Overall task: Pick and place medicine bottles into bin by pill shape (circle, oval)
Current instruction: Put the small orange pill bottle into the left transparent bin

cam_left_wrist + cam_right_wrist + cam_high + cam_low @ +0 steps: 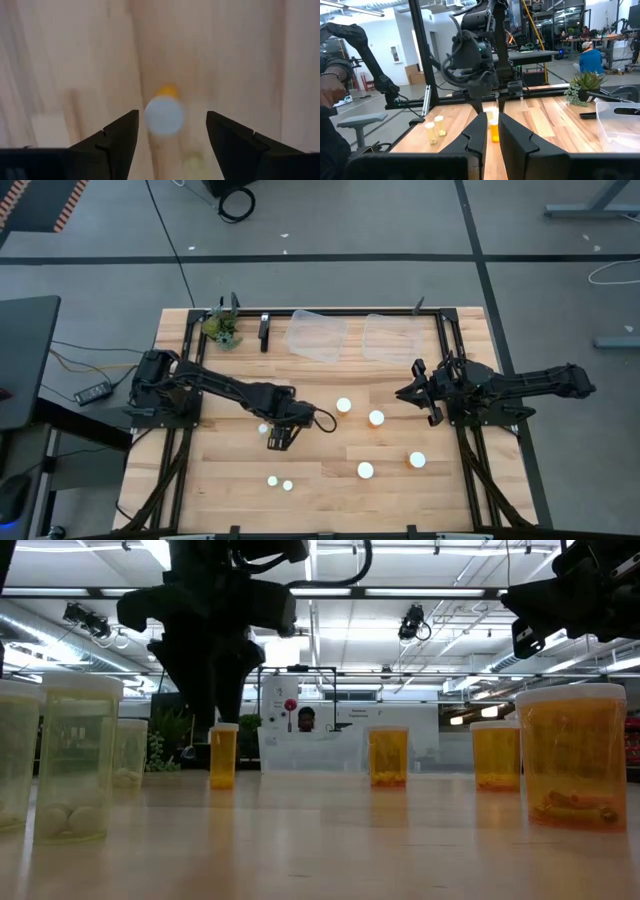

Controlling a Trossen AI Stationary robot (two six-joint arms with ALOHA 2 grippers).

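Left hand [277, 438] hangs spread over a small bottle [264, 428] mid-counter in the high view; right hand [408, 392] waits pressed together, both bins [318, 335] look empty. Low view: bottles stand across the counter [320, 840]. Left wrist view: white cap [164, 115] sits between the fingers [120, 137], ungrasped. All sorting seems left.

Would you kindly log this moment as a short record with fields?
Left gripper: open, poised directly above one small medicine bottle, not gripping it
Right gripper: shut, waiting at the table's right side, holding nothing
Bins: two clear bins at the far edge; no bottle visible in either
Other bottles: standing upright and scattered on the wooden table
Plant: far left corner
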